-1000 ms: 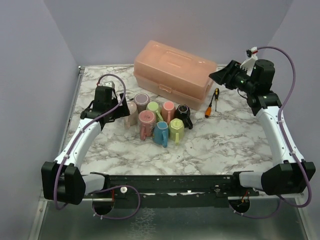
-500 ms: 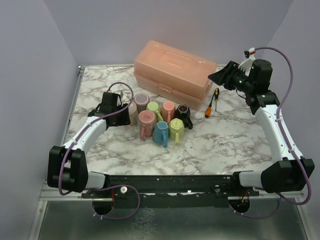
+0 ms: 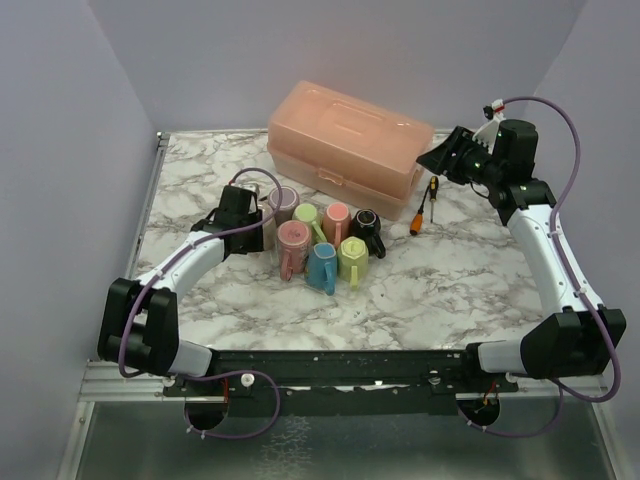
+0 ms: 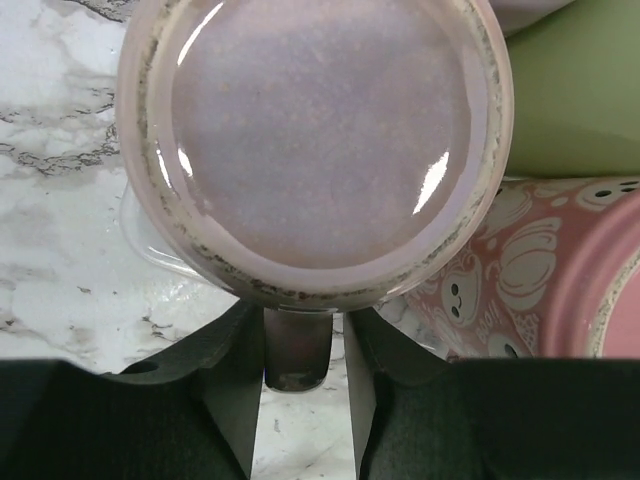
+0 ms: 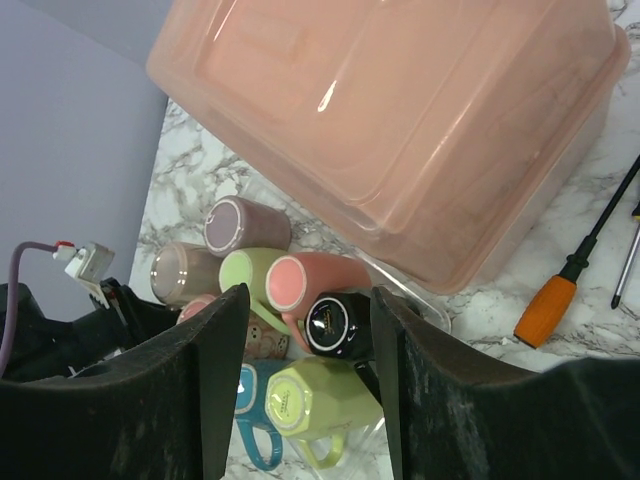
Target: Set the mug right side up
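The left gripper [image 3: 248, 214] has moved right, up to the upside-down mug [image 4: 315, 140] at the left end of the cluster [image 3: 325, 245], fingers spread either side of its handle [image 4: 297, 352]. The right gripper [image 3: 441, 158], half open, still hovers by the box [image 3: 345, 140].

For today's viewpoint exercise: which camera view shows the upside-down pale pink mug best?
Left wrist: the mug fills the frame, base up, handle between the left gripper fingers. Top view: partly hidden by that gripper. Right wrist: small and distant.
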### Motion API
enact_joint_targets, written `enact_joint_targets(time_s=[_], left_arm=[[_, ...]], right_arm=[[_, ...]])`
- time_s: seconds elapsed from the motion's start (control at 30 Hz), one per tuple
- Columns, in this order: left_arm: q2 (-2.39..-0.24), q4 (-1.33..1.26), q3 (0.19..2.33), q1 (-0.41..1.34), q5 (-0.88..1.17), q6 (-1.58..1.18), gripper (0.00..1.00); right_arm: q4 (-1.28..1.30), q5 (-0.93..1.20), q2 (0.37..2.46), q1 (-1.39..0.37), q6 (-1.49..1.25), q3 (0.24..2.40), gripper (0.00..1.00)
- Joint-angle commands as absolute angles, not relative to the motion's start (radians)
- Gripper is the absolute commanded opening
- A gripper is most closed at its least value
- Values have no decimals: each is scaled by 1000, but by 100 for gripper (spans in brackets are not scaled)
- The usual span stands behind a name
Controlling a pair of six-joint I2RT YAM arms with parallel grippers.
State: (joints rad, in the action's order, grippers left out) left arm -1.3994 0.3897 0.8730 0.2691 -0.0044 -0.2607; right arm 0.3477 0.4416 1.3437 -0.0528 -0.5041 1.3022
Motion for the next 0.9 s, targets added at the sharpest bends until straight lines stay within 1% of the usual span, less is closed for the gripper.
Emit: enact_joint_targets(time_s=[0.0, 0.07, 0.1, 0.13, 0.17, 0.33, 0.57, 0.87], left_arm=[[-1424, 353, 894, 291, -108, -289, 33], [-1428, 347, 894, 293, -134, -296, 24], [-1427, 346, 894, 294, -143, -298, 17], [-1426, 345, 894, 296, -151, -298, 5], [-1422, 344, 893, 295, -156, -297, 0], [-1385, 342, 897, 301, -157, -257, 0], [-1310, 341, 949, 301, -218, -269, 0], [-1192, 328, 1072, 301, -253, -251, 0]], right_arm=[[367, 412, 1339, -57, -482, 1329, 55], [361, 413, 1335, -57, -482, 1326, 55], [358, 415, 1334, -57, -484, 1323, 55], [355, 418, 1332, -57, -485, 1321, 55], [354, 419, 1330, -57, -486, 1319, 55], [351, 457, 1320, -57, -461, 1304, 55], [336, 488, 1317, -57, -467, 1287, 57], [219, 586, 1287, -63, -508, 1225, 62]])
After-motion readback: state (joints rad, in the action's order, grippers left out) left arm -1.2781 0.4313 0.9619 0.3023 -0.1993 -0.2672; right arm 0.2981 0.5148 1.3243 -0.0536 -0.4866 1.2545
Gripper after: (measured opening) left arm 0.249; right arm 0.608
